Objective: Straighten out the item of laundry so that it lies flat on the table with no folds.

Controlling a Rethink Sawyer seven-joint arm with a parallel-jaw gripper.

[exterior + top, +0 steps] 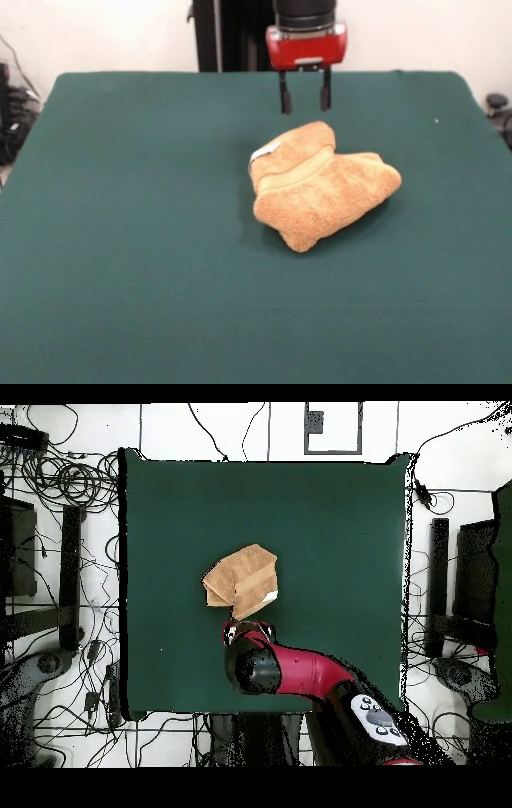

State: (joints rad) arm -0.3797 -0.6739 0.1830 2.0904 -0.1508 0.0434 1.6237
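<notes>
Loosely bunched orange-tan towel (pixel 322 185), folded over, white label showing, gripper (pixel 304 94) parted, empty

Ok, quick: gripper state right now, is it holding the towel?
Gripper: open and empty, fingers apart, hanging above the table just behind the bunched towel, not touching it.

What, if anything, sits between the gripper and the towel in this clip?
Nothing visible. The gripper hangs with jaws open just behind the folded towel, with only bare green table between them. The overhead view shows no other object on the cloth.
</notes>
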